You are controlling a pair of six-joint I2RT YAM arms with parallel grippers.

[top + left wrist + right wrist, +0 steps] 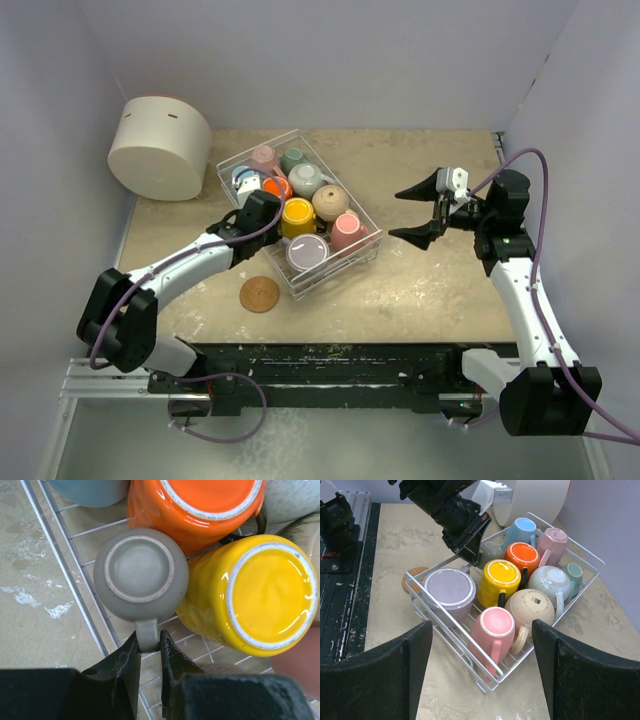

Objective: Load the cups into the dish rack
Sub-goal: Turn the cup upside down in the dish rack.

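Left gripper (pixel 149 642) pinches the handle of the grey mug (pixel 140 575) in the rack (pixel 350 262); right gripper (pixel 425 212) gapes wide at its three o'clock.

The white wire rack (pixel 487 685) sits askew, packed with mugs (pixel 492 625), most bottom-up. The small grey mug (pixel 141 575) stands inverted at its edge, beside the orange mug (pixel 195 510) and yellow mug (pixel 250 595).

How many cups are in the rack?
10, all in the rack. Near end: lilac, pink. Middle: yellow, beige, orange, white, grey in the left gripper. Far end: blue, pale pink, teal. None seems hidden.
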